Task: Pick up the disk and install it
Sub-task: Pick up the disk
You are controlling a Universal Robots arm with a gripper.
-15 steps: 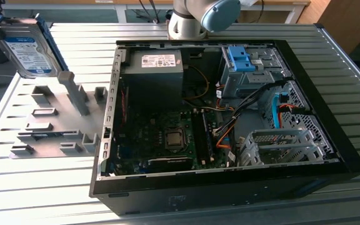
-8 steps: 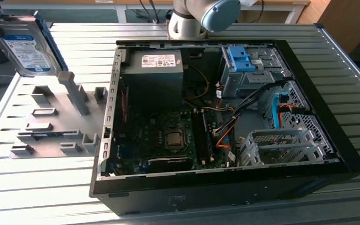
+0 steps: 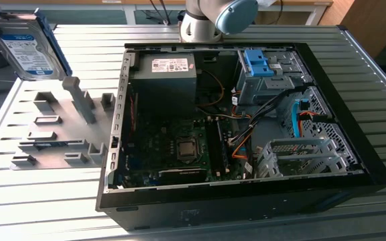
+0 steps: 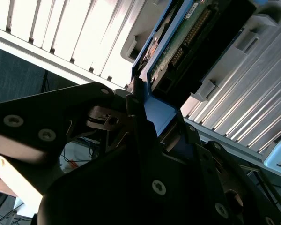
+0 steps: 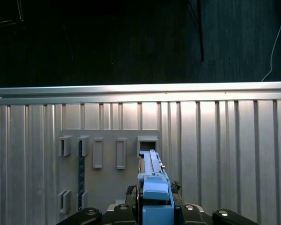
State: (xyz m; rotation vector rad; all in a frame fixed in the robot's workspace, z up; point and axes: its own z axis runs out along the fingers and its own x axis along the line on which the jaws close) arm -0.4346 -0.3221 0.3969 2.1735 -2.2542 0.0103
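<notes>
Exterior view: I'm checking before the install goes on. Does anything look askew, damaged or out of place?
Nothing looks damaged or spilled. The disk hangs slightly tilted above the grey holder plate at the exterior view's left, clamped by its blue frame in the claw, which fits a pick-up.

A ribbed silver metal table [image 3: 45,211] carries two things in the exterior view: an open black computer case [image 3: 213,213] centre-right, and a grey fixture plate [image 3: 52,145] with raised holders at left.
</notes>
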